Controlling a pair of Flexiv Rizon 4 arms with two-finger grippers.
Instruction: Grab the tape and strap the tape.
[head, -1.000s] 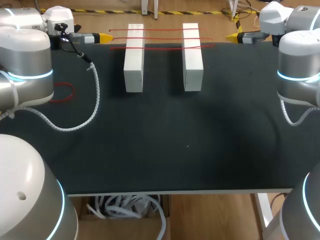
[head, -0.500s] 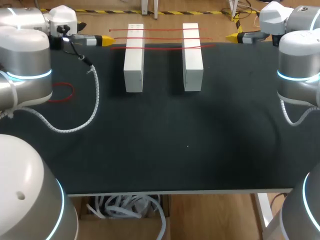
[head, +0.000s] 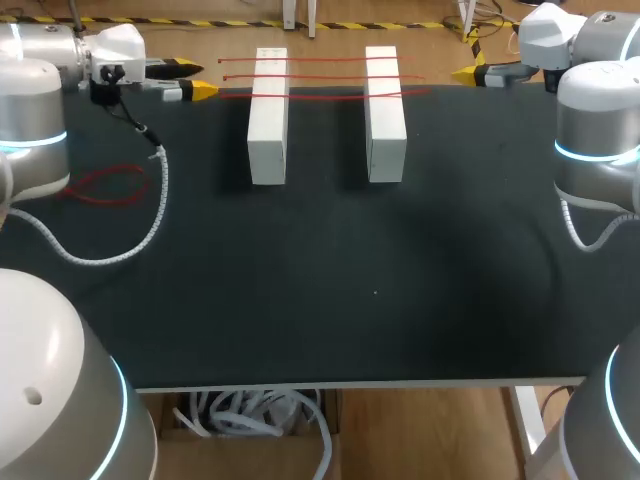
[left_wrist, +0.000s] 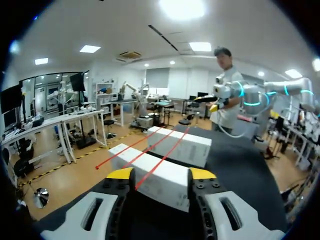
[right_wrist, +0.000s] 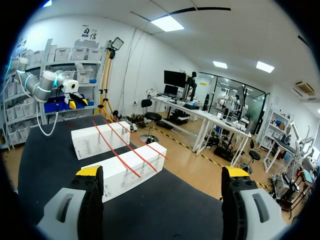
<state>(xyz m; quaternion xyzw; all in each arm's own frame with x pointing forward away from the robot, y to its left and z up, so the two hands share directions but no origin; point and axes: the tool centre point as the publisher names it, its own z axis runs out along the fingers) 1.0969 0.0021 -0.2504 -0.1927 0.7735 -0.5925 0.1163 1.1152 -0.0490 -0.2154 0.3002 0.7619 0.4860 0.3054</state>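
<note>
Two white blocks (head: 268, 115) (head: 385, 110) stand side by side at the back of the black table (head: 350, 280). Three red tape strands (head: 320, 93) lie across both blocks. My left gripper (head: 194, 80) is at the strands' left ends, left of the near block (left_wrist: 155, 180). One red strand (left_wrist: 152, 162) runs between its fingers (left_wrist: 120, 173), which stand apart and do not pinch it. My right gripper (head: 465, 72) is open at the strands' right ends, level with the blocks (right_wrist: 125, 172), nothing between its fingers (right_wrist: 90, 171).
A loose coil of red tape (head: 105, 185) lies on the table at the left, beside my left arm's white cable (head: 150, 215). The table's back edge runs just behind the blocks.
My left gripper has drawn back leftward from the blocks, and its fingers have come closer together. The red coil shows more fully. The right arm has not moved.
</note>
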